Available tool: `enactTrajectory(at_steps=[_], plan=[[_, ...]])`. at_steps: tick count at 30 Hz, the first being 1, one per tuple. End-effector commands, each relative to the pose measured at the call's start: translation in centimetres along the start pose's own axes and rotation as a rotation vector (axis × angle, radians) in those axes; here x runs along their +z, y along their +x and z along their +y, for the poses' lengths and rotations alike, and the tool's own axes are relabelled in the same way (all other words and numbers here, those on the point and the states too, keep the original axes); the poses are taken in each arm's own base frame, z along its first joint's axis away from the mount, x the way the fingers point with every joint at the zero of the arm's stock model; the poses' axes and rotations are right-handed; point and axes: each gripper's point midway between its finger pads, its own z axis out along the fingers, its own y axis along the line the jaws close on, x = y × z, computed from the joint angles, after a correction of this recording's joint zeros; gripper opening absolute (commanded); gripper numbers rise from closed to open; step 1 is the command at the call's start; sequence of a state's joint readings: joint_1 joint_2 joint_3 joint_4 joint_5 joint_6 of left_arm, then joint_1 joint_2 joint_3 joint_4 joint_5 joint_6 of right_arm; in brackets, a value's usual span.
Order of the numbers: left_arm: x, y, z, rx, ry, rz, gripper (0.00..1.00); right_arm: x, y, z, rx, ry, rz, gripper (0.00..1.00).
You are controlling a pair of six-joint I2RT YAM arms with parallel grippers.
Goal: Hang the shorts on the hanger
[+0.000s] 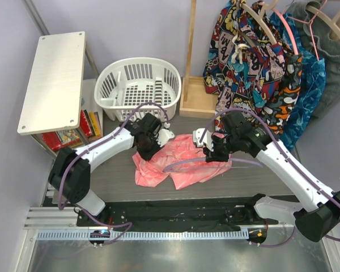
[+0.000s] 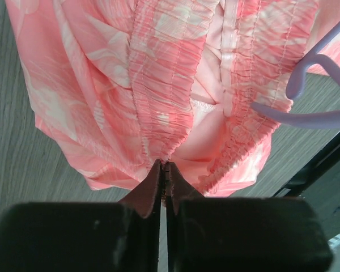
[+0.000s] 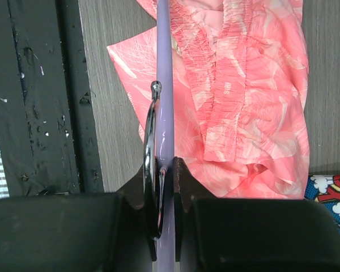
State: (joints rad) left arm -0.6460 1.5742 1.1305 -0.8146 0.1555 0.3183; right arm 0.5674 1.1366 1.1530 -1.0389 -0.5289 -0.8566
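Note:
The coral-pink shorts (image 1: 175,161) lie crumpled on the grey table between the two arms. My left gripper (image 1: 149,148) is shut on the gathered waistband of the shorts (image 2: 158,102), at their left side. My right gripper (image 1: 214,152) is shut on the lavender hanger (image 3: 164,85), gripping it near its dark metal hook (image 3: 152,147). The hanger's thin bar (image 1: 187,161) runs over the shorts toward the left. In the left wrist view the hanger's end (image 2: 306,96) sits just right of the open waistband.
A white laundry basket (image 1: 139,82) stands behind the left arm. A wooden rack base (image 1: 194,96) and hanging comic-print (image 1: 249,62) and blue garments (image 1: 306,90) fill the back right. A white shelf (image 1: 54,82) with books stands at the left. A black mat edge (image 1: 175,209) borders the near table.

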Motion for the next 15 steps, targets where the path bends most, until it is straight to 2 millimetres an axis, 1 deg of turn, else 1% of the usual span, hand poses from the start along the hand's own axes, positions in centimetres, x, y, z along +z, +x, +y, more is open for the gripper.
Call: enactTrajectory(at_steps=[1,2,4,5,7,9,11,15], plan=[[-3.2,-1.7,-0.4,-0.029,-0.015,-0.099,0.0,-0.4,-1.2,-0.4,-0.01,0.065,-0.072,0.01],[-4.1,-1.8,-0.8,-0.041,-0.008,-0.116,0.0,-0.5,-1.8,-1.0,-0.002,0.092,-0.099,0.01],[-5.1,-2.3,-1.2,-0.061,0.002,-0.143,0.0,-0.5,-2.3,-1.1,0.005,0.116,-0.14,0.01],[-5.6,-2.2,-1.4,-0.072,0.002,-0.146,0.0,-0.4,-2.9,-1.7,-0.005,0.14,-0.17,0.01],[-6.1,-2.3,-1.2,-0.074,-0.012,-0.149,0.0,-0.4,-3.2,-1.7,0.002,0.146,-0.194,0.01],[-6.6,-2.3,-1.2,-0.071,-0.018,-0.154,0.0,-0.5,-4.0,-2.2,-0.002,0.168,-0.223,0.01],[-7.0,-2.4,-1.4,-0.076,-0.011,-0.153,0.0,-0.9,-4.7,-2.7,-0.02,0.191,-0.248,0.01],[-7.8,-2.8,-1.2,-0.067,-0.019,-0.161,0.0,-1.6,-5.8,-3.0,-0.068,0.213,-0.289,0.01]])
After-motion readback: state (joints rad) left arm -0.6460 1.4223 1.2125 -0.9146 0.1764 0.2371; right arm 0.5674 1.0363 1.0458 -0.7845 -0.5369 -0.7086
